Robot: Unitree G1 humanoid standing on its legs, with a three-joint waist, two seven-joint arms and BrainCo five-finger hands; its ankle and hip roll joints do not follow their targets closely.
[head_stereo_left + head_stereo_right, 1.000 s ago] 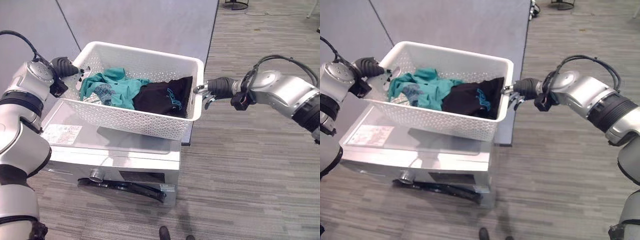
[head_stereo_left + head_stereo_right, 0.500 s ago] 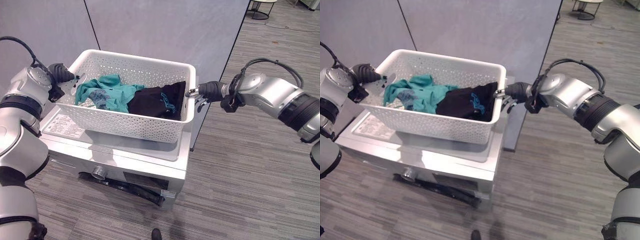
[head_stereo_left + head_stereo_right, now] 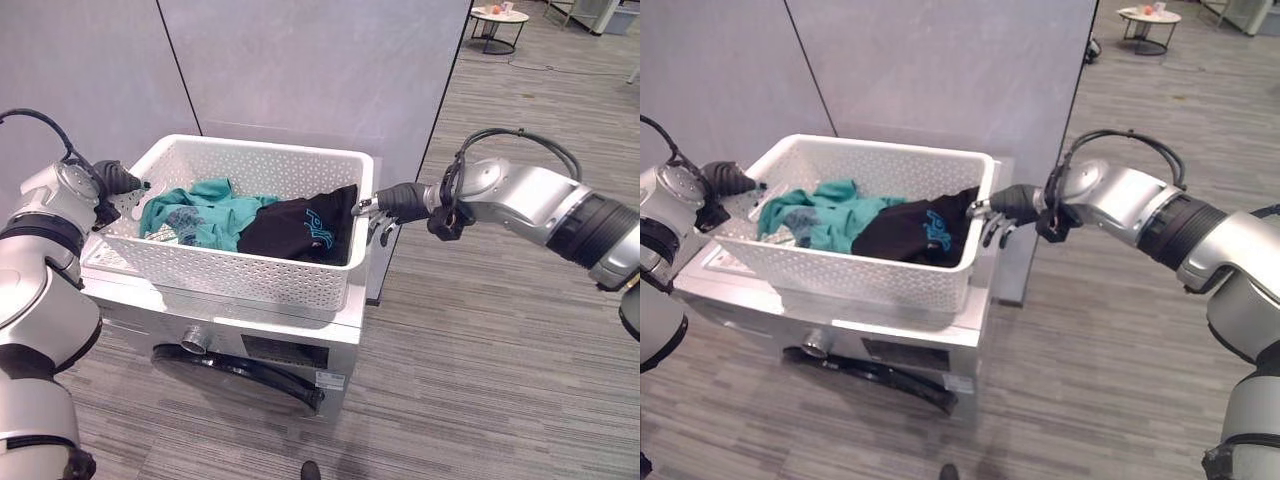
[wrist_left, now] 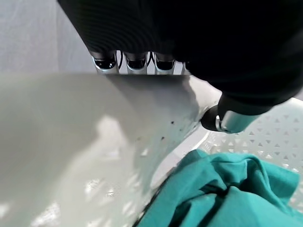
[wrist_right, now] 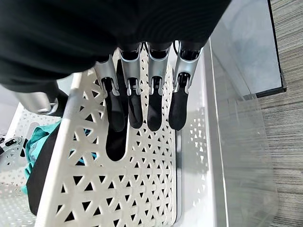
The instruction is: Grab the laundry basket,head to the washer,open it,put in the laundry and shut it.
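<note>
The white perforated laundry basket (image 3: 230,275) rests on top of the silver washer (image 3: 285,348). A teal garment (image 3: 195,212) and a black garment (image 3: 295,225) lie inside it. My left hand (image 3: 118,180) grips the basket's left end, thumb (image 4: 232,120) inside the rim (image 4: 71,118) and fingers tucked beneath it. My right hand (image 3: 395,200) holds the right end, with fingers (image 5: 154,99) down the outer wall (image 5: 142,189) and the thumb over the rim. The washer's dark round door (image 3: 240,372) shows low on its front.
Grey partition panels (image 3: 300,70) stand close behind the washer. Striped wood-look floor (image 3: 500,380) stretches to the right and front. A small round table (image 3: 497,18) stands far off at the back right.
The camera has shifted. The basket, held above the washer a second ago, has come down onto the washer's top. Both hands keep the same hold at its ends.
</note>
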